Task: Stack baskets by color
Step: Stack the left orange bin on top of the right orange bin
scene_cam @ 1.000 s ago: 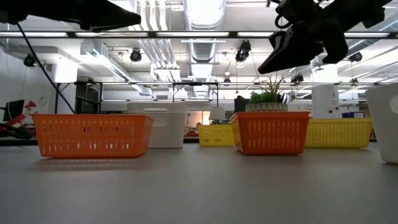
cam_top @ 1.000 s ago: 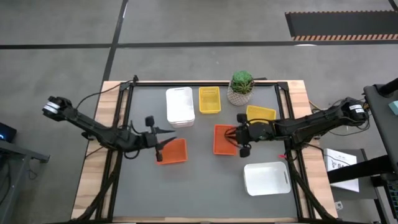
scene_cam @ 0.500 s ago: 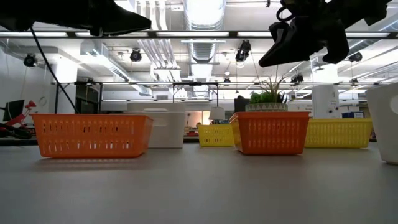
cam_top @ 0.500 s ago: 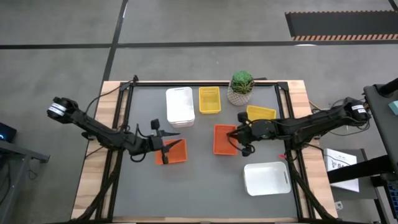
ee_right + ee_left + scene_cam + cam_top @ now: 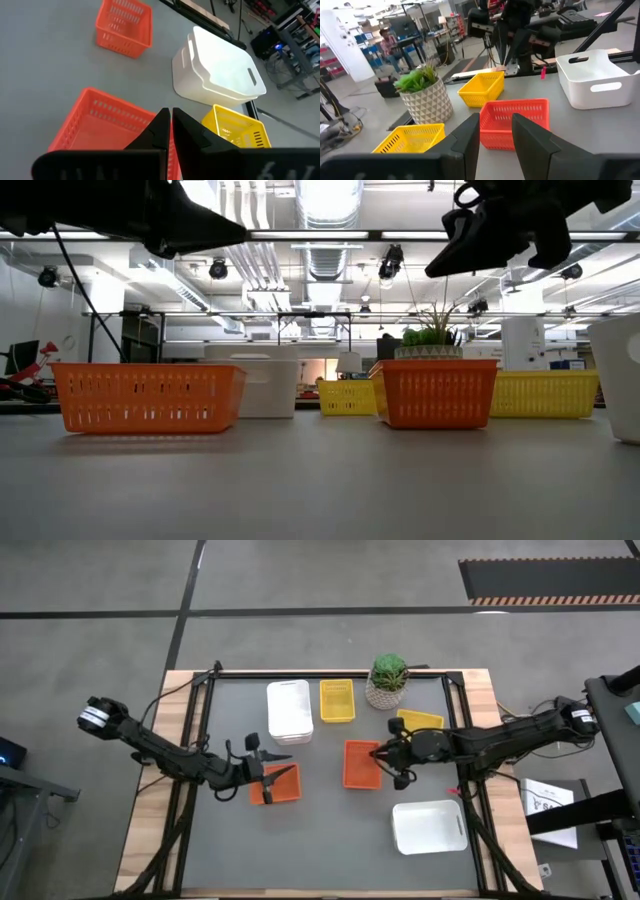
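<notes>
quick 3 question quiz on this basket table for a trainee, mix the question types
1. True or false: the green plant stands inside a yellow basket.
2. Multiple choice: the right tool, jaws shut, hangs over the rim of which basket? A) the lone white basket B) the middle orange basket C) the yellow basket at the back
3. Fill in: the left tool, jaws apart, hangs over the ___ basket on its side of the table.

Key: 1 false, it stands in its own pot beside them; 2 B; 3 orange.
</notes>
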